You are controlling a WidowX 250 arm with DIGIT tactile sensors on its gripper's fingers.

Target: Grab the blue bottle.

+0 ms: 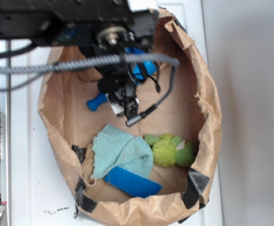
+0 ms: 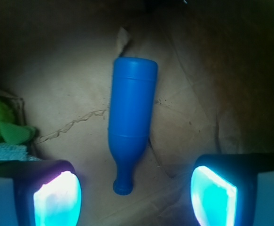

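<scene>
The blue bottle lies flat on the brown paper floor of the bag, its narrow neck and flared tip pointing toward me. In the exterior view only the neck end of the bottle and a patch of its body show past the arm. My gripper hovers above the neck end, open wide, with the glowing pads on either side and nothing between them. In the exterior view the gripper hangs inside the bag over the bottle.
The brown paper bag's wall rings everything. A light teal cloth, a flat dark blue pad and a green plush toy lie at the bag's near end. The green toy shows at the wrist view's left edge.
</scene>
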